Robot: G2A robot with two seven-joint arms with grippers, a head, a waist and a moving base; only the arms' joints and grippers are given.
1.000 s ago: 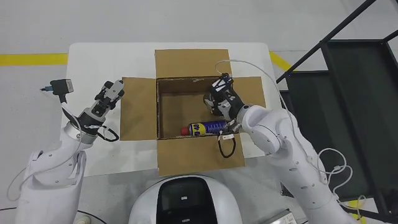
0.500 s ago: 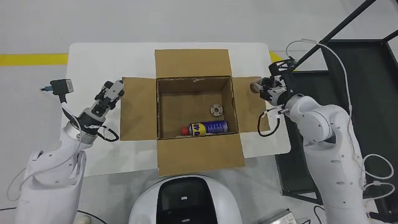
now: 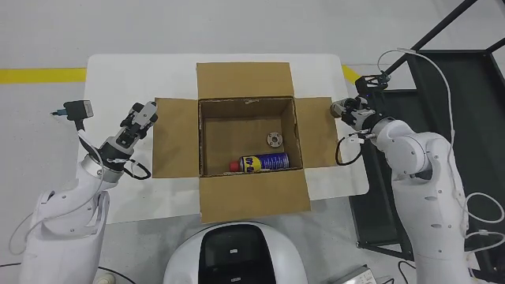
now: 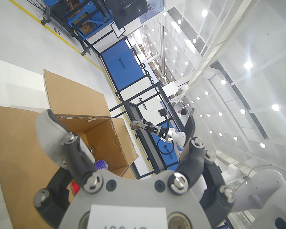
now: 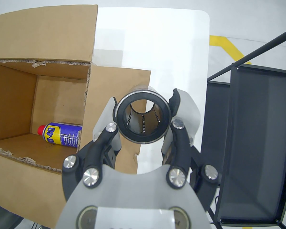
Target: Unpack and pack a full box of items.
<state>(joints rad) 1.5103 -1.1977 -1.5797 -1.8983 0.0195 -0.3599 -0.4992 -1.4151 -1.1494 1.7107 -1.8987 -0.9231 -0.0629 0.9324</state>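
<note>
Cardboard box [image 3: 245, 79] sits mid-table [image 3: 142, 71], all four flaps folded out flat, black rack [image 3: 442, 102] just off the table's right edge.

Recent change: the right arm was over the box at its right wall, and it's now out to the side. Right gripper [image 3: 341, 110] is past the right flap, over the bare strip of table between flap and rack. The jaws are closed partway on a steel linear bearing [image 5: 143, 136], a short sleeve with a black end ring. They pinch it across the diameter, bore facing the wrist camera. Grip looks square, no visible tilt.

Left gripper [image 3: 146, 113] hasn't moved. It's parked over the left flap's outer edge, jaws wide apart, nothing between them.

In the box: blue-and-yellow spray can [image 3: 263, 162] lying on its side against the near wall, red cap to the left. A small round metal flange part [image 3: 273, 138] lies on the floor just behind it, apart from the can.

My read: the unpack phase is mid-way. One item is out but not yet set down, two are left inside. The next step is likely to place the bearing on that right strip. It's round, so it could roll if laid on its side.
</note>
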